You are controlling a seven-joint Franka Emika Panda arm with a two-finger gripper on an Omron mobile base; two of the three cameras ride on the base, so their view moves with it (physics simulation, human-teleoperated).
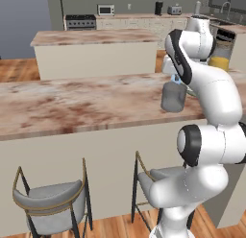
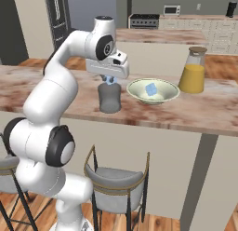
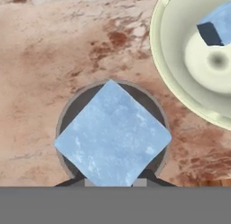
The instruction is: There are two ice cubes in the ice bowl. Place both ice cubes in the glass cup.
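My gripper (image 2: 110, 79) hangs just above the grey glass cup (image 2: 109, 98) and is shut on one pale blue ice cube (image 2: 110, 79). In the hand view this ice cube (image 3: 113, 135) sits over the mouth of the cup (image 3: 66, 114), with the gripper (image 3: 113, 180) at the bottom edge. The second ice cube (image 2: 151, 89) lies in the pale green-cream ice bowl (image 2: 135, 91), right of the cup. The hand view shows that cube (image 3: 219, 24) in the bowl (image 3: 173, 74) at the top right. From the left base view the cup (image 1: 173, 97) stands under the gripper (image 1: 176, 79).
A tall jug of orange liquid (image 2: 192, 71) stands on the marble counter (image 2: 209, 111) right of the bowl. Grey stools (image 2: 116, 183) are tucked below the counter's front edge. A second island (image 1: 91, 50) lies behind.
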